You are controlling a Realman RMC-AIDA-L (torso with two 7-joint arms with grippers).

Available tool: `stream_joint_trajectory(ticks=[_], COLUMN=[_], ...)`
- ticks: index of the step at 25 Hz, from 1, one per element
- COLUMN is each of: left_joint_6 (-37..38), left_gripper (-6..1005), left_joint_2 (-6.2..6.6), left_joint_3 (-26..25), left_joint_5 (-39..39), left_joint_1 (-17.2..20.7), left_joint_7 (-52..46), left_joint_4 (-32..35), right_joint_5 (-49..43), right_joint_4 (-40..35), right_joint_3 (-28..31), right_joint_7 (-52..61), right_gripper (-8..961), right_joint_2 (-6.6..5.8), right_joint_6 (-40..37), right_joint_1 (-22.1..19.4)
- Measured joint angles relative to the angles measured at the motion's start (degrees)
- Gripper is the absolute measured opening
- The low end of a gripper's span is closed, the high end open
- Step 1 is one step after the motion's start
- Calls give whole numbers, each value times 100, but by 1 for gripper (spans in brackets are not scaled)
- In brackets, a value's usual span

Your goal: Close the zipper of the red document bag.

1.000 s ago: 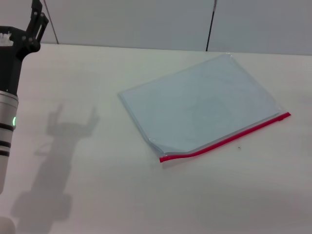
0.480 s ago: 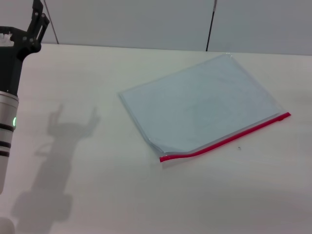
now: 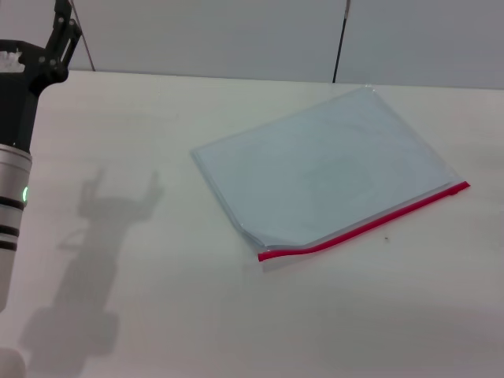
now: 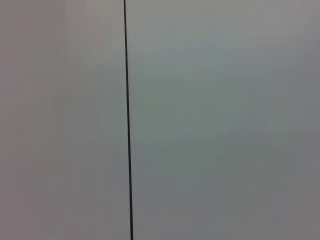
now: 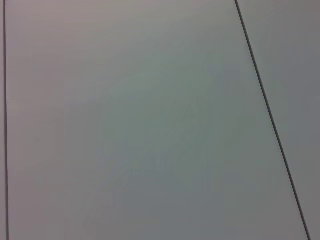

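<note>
Translucent red document bag (image 3: 327,169) lies flat on the white surface (image 3: 157,299), its zipper (image 3: 366,223) along the near edge. Left gripper (image 3: 61,35) raised far left, finger state unclear.

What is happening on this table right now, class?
Nothing is being handled yet. The red document bag lies flat on the table, its zipper along the near edge. The left gripper is raised at the table's far left, well away from the bag. The right arm is out of sight.
</note>
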Motion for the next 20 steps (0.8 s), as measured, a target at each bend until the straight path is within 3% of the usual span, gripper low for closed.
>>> stream_joint_trajectory(ticks=[20], left_joint_6=[32], left_gripper=[893], left_joint_2=[0], left_joint_3=[0], left_joint_5=[-3], left_joint_1=[-19], left_joint_7=[1], left_joint_4=[-12], right_joint_5=[0], right_joint_4=[0], right_joint_3=[0], right_joint_7=[0], right_gripper=[806], right_joint_2=[0], right_joint_6=[-3], right_joint_1=[9])
